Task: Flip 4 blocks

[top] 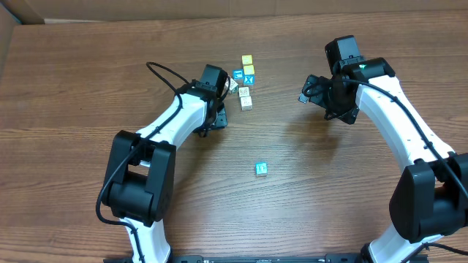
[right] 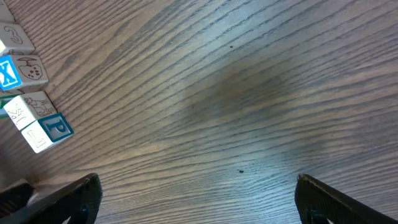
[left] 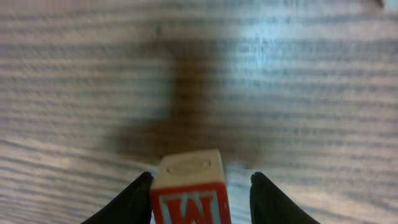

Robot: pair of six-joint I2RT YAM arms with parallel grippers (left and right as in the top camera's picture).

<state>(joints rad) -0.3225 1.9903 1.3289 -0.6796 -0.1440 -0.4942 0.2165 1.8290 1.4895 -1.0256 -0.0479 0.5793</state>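
Note:
A red-faced block with a white W (left: 189,198) and a cream top sits between my left gripper's (left: 201,179) fingers. The left finger touches it and a gap shows beside the right finger, so the jaws stand open. In the overhead view that left gripper (top: 208,121) is right beside the cluster, where two pale blocks (top: 245,97) lie. A blue-and-white block (top: 261,169) lies alone in the middle of the table. My right gripper (top: 303,97) hovers wide open to the right of the cluster, with only bare wood between its fingers (right: 198,186).
Two yellow cubes (top: 248,65) and a blue cube marked X (top: 249,79) sit at the far end of the cluster. The right wrist view shows the X cube (right: 6,73), pale cubes (right: 30,68) and a blue P cube (right: 55,129) at its left edge.

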